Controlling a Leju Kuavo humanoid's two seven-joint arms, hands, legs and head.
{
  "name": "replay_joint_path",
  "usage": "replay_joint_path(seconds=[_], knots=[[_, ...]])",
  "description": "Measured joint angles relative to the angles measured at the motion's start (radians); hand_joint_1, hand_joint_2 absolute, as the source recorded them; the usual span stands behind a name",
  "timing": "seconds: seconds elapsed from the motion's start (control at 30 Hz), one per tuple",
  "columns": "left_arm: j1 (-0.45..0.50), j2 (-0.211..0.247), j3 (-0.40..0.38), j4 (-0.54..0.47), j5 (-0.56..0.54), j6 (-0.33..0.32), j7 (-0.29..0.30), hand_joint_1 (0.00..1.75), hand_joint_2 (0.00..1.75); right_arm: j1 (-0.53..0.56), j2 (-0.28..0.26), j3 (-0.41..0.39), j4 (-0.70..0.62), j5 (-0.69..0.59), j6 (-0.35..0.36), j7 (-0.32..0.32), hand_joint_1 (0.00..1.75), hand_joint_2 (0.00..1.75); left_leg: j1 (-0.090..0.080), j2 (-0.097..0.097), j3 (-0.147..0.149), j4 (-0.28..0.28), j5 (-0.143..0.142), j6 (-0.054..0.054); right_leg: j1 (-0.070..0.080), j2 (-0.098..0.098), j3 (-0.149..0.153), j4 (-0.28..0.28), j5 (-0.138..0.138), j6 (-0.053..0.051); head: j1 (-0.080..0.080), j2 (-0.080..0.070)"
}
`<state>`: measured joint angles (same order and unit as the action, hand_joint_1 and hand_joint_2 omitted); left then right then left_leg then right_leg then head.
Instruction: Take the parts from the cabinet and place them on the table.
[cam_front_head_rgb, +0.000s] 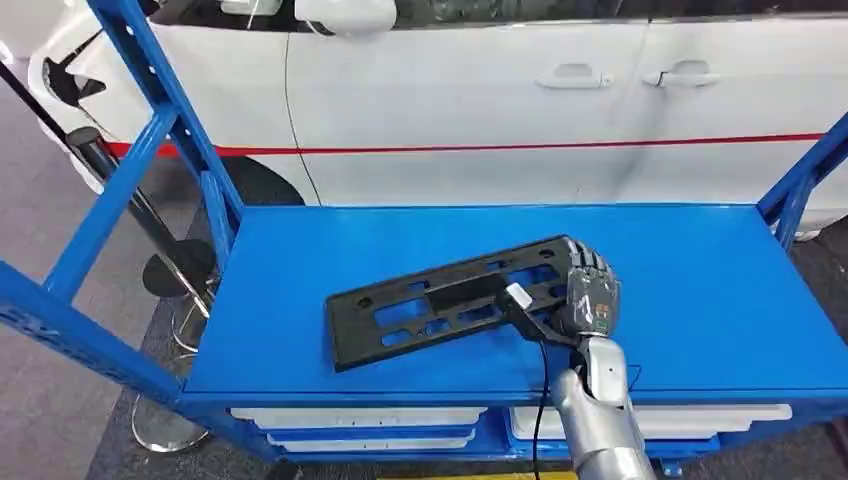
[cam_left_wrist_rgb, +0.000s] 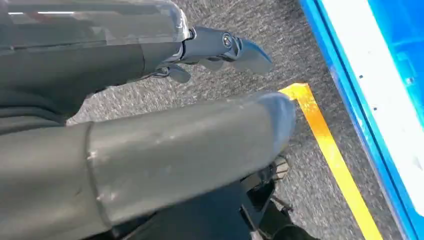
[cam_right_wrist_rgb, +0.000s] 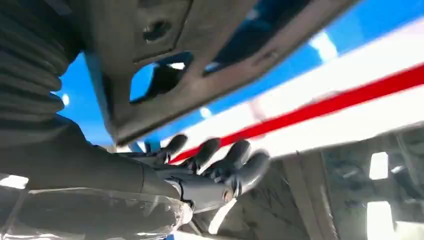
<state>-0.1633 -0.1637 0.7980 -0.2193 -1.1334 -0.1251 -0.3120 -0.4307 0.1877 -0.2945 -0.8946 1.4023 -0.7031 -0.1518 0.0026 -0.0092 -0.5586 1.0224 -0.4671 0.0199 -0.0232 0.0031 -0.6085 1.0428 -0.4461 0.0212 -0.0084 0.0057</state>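
My right hand (cam_front_head_rgb: 590, 292) grips the right end of the black part (cam_front_head_rgb: 455, 297), a long slotted plate held tilted and slantwise over the blue shelf (cam_front_head_rgb: 700, 290), the white car (cam_front_head_rgb: 480, 100) standing behind it. In the right wrist view my fingers (cam_right_wrist_rgb: 235, 160) curl under the plate's edge (cam_right_wrist_rgb: 200, 95). My left hand (cam_left_wrist_rgb: 220, 47) hangs beside the shelf over the grey floor (cam_left_wrist_rgb: 300, 165), fingers loosely apart, holding nothing. Risks, as I judge them: gripped at one end, the plate may pivot and droop when moved, its far end dragging on the shelf; it may slip from my fingers; swung wide, it could strike the blue upright (cam_front_head_rgb: 215, 200) left of the plate.
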Motion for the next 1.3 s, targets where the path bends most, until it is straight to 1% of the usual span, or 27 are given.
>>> replay_joint_path(seconds=[0.1, 0.13, 0.17, 0.23, 0.27, 0.3, 0.33, 0.4, 0.43, 0.5, 0.6, 0.63, 0.67, 0.7, 0.73, 0.8, 0.83, 0.87, 0.93, 0.97, 1.0, 1.03, 1.1, 1.17, 1.2, 1.23, 1.3], knots=[[0.001, 0.0, 0.0, 0.0, 0.0, 0.001, 0.0, 0.0, 0.0, -0.006, 0.001, 0.0, -0.003, 0.003, -0.003, -0.006, 1.75, 1.75, 0.003, 0.002, 0.004, 0.001, -0.01, -0.015, -0.003, 0.001, 0.007, -0.005, -0.001, -0.021, 0.0, 0.0], [0.0, 0.0, 0.0, 0.0, 0.0, 0.001, -0.001, 0.0, 0.0, -0.007, 0.0, 0.0, -0.005, 0.003, -0.003, -0.006, 1.75, 1.75, 0.005, 0.004, -0.004, 0.03, -0.025, -0.02, -0.003, 0.0, 0.011, -0.006, -0.004, -0.026, 0.001, 0.0], [-0.001, 0.0, 0.0, 0.0, 0.0, 0.001, -0.001, 0.0, 0.0, -0.007, 0.0, -0.001, -0.006, 0.003, -0.003, -0.006, 1.75, 1.75, 0.006, 0.004, -0.031, 0.086, -0.052, -0.022, -0.002, -0.002, 0.012, -0.006, -0.006, -0.03, 0.0, 0.0], [0.0, 0.0, 0.0, 0.0, 0.0, 0.001, -0.002, 0.0, 0.0, -0.007, 0.001, -0.002, -0.006, 0.003, -0.003, -0.007, 1.75, 1.75, 0.006, 0.004, -0.116, 0.239, -0.109, -0.025, 0.004, -0.004, 0.012, -0.006, -0.007, -0.034, 0.0, 0.0], [0.002, 0.0, 0.0, 0.0, 0.0, 0.001, -0.002, 0.0, 0.0, -0.007, 0.001, -0.002, -0.006, 0.003, -0.003, -0.009, 1.75, 1.75, 0.006, 0.004, -0.147, 0.287, -0.113, -0.024, 0.006, -0.004, 0.013, -0.006, -0.009, -0.037, 0.0, 0.0], [0.003, 0.0, 0.0, 0.0, 0.0, 0.001, -0.002, 0.0, 0.0, -0.007, 0.001, -0.003, -0.006, 0.003, -0.003, -0.013, 1.75, 1.75, 0.006, 0.004, -0.161, 0.295, -0.098, -0.021, 0.009, -0.004, 0.016, -0.006, -0.01, -0.039, 0.0, 0.0], [0.004, 0.0, 0.0, 0.0, 0.0, 0.002, -0.003, 0.0, 0.0, -0.007, 0.001, -0.003, -0.006, 0.003, -0.003, -0.015, 1.75, 1.75, 0.006, 0.004, -0.152, 0.258, -0.062, -0.016, 0.012, -0.003, 0.019, -0.006, -0.012, -0.04, 0.0, 0.0], [0.003, 0.0, -0.002, 0.0, -0.001, 0.004, -0.006, 0.0, 0.0, -0.007, 0.001, -0.003, -0.008, 0.0, -0.003, -0.021, 1.75, 1.75, 0.002, 0.004, -0.087, 0.1, 0.034, -0.001, 0.015, -0.002, 0.03, -0.006, -0.017, -0.039, 0.0, 0.0], [0.003, 0.0, -0.003, 0.0, -0.001, 0.008, -0.006, 0.0, 0.0, -0.006, 0.001, -0.004, -0.01, -0.004, -0.003, -0.026, 1.75, 1.75, -0.002, 0.004, -0.062, 0.029, 0.053, 0.01, 0.015, -0.003, 0.031, -0.007, -0.019, -0.038, 0.001, 0.0], [0.002, 0.0, -0.005, 0.0, -0.001, 0.014, -0.007, 0.0, 0.0, -0.008, 0.001, -0.009, -0.011, -0.014, -0.003, -0.035, 1.75, 1.75, -0.008, 0.005, -0.05, 0.006, 0.038, 0.013, 0.021, -0.002, 0.028, -0.003, -0.023, -0.03, 0.0, 0.0], [0.007, -0.002, -0.01, 0.0, -0.002, 0.019, -0.009, 0.0, 0.0, -0.006, 0.003, -0.018, -0.017, -0.024, -0.003, -0.048, 1.75, 1.75, -0.012, 0.003, -0.049, 0.007, 0.037, 0.018, 0.014, -0.002, 0.029, -0.011, -0.019, -0.015, 0.0, 0.0], [0.008, -0.002, -0.01, 0.0, -0.002, 0.021, -0.009, 0.0, 0.0, -0.005, 0.003, -0.018, -0.021, -0.024, -0.003, -0.05, 1.75, 1.75, -0.001, 0.003, -0.039, -0.01, 0.046, 0.025, 0.023, -0.004, 0.03, -0.003, -0.026, -0.007, 0.0, 0.0], [0.008, -0.003, -0.011, 0.0, -0.002, 0.02, -0.01, 0.0, 0.0, -0.003, 0.003, -0.021, -0.022, -0.024, -0.003, -0.052, 1.75, 1.75, -0.001, 0.006, -0.033, -0.018, 0.049, 0.026, 0.02, -0.004, 0.02, 0.023, -0.036, -0.003, 0.002, 0.0], [0.007, -0.003, -0.011, 0.0, -0.002, 0.021, -0.01, 0.0, 0.0, -0.003, 0.003, -0.024, -0.022, -0.024, -0.002, -0.054, 1.75, 1.75, -0.001, 0.006, -0.033, -0.019, 0.048, 0.031, 0.019, -0.003, -0.003, 0.071, -0.067, -0.002, 0.002, 0.0], [0.006, -0.004, -0.013, 0.0, -0.001, 0.022, -0.01, 0.0, 0.0, -0.003, 0.003, -0.026, -0.022, -0.028, -0.002, -0.059, 1.75, 1.75, -0.001, 0.006, -0.034, -0.018, 0.048, 0.034, 0.017, -0.003, -0.042, 0.145, -0.104, 0.0, 0.002, 0.0], [0.006, -0.005, -0.014, 0.0, 0.003, 0.03, -0.011, 0.0, 0.0, 0.002, 0.005, -0.037, -0.023, -0.052, -0.002, -0.094, 1.75, 1.75, -0.003, 0.006, -0.035, -0.017, 0.045, 0.038, 0.014, -0.003, -0.115, 0.274, -0.151, 0.004, 0.002, 0.0], [0.007, -0.005, -0.014, 0.0, 0.005, 0.035, -0.011, 0.0, 0.0, 0.002, 0.006, -0.043, -0.023, -0.062, -0.002, -0.112, 1.75, 1.75, -0.003, 0.006, -0.035, -0.016, 0.044, 0.037, 0.012, -0.003, -0.128, 0.286, -0.141, 0.006, 0.001, 0.0], [0.009, -0.005, -0.014, 0.0, 0.013, 0.042, -0.013, 0.0, 0.0, 0.002, 0.006, -0.052, -0.026, -0.076, -0.002, -0.139, 1.75, 1.75, -0.002, 0.004, -0.035, -0.012, 0.041, 0.035, 0.009, -0.004, -0.12, 0.255, -0.109, 0.008, 0.002, 0.0], [0.009, -0.008, -0.013, 0.0, 0.024, 0.06, -0.019, 0.0, 0.0, 0.0, 0.01, -0.062, -0.042, -0.103, -0.002, -0.192, 1.75, 1.75, 0.001, 0.002, -0.035, 0.0, 0.031, 0.028, 0.003, -0.004, -0.057, 0.112, -0.018, 0.009, 0.002, 0.0], [0.009, -0.011, -0.013, 0.0, 0.03, 0.071, -0.026, 0.0, 0.0, -0.001, 0.016, -0.066, -0.063, -0.124, -0.002, -0.229, 1.75, 1.75, 0.001, 0.001, -0.036, 0.01, 0.025, 0.022, 0.0, -0.004, -0.023, 0.03, 0.015, 0.008, 0.002, 0.0], [0.006, -0.013, -0.013, 0.0, 0.038, 0.084, -0.031, 0.0, 0.0, -0.007, 0.028, -0.068, -0.094, -0.147, -0.002, -0.27, 1.75, 1.75, -0.006, 0.003, -0.044, 0.017, 0.019, 0.015, 0.01, -0.003, -0.016, 0.014, -0.006, 0.005, 0.002, 0.0], [0.004, -0.013, -0.012, 0.0, 0.04, 0.089, -0.032, 0.0, 0.0, -0.011, 0.038, -0.069, -0.113, -0.156, -0.002, -0.288, 1.75, 1.75, -0.006, 0.003, -0.046, 0.019, 0.018, 0.011, 0.006, 0.0, -0.019, 0.013, -0.001, -0.006, 0.0, 0.0], [-0.002, -0.015, -0.011, 0.0, 0.042, 0.093, -0.036, 0.0, 0.0, -0.014, 0.052, -0.069, -0.137, -0.162, -0.002, -0.292, 1.75, 1.75, -0.003, 0.003, -0.043, 0.016, 0.019, 0.002, 0.012, 0.002, -0.019, 0.012, -0.004, -0.015, 0.0, 0.0], [-0.002, -0.016, -0.01, 0.0, 0.044, 0.096, -0.036, 0.0, 0.0, -0.015, 0.059, -0.071, -0.159, -0.163, -0.002, -0.291, 1.75, 1.75, 0.001, 0.004, -0.046, 0.028, 0.006, -0.01, 0.005, -0.002, -0.01, 0.002, 0.0, -0.029, 0.001, 0.0], [-0.002, -0.017, -0.01, 0.0, 0.044, 0.097, -0.037, 0.0, 0.0, -0.019, 0.063, -0.072, -0.168, -0.163, -0.002, -0.291, 1.75, 1.75, 0.001, 0.004, -0.061, 0.064, -0.019, -0.015, 0.003, -0.003, -0.007, 0.001, -0.002, -0.036, 0.0, 0.0], [-0.002, -0.018, -0.01, 0.0, 0.045, 0.097, -0.037, 0.0, 0.0, -0.021, 0.066, -0.074, -0.176, -0.167, -0.002, -0.299, 1.75, 1.75, 0.003, 0.004, -0.092, 0.13, -0.054, -0.02, 0.003, -0.003, -0.007, 0.001, -0.003, -0.038, 0.0, 0.0], [-0.001, -0.018, -0.009, 0.0, 0.045, 0.101, -0.042, 0.0, 0.0, -0.014, 0.075, -0.076, -0.203, -0.191, -0.002, -0.341, 1.75, 1.75, 0.006, 0.004, -0.175, 0.289, -0.112, -0.025, 0.006, -0.003, -0.006, 0.002, -0.006, -0.042, 0.0, 0.0]])
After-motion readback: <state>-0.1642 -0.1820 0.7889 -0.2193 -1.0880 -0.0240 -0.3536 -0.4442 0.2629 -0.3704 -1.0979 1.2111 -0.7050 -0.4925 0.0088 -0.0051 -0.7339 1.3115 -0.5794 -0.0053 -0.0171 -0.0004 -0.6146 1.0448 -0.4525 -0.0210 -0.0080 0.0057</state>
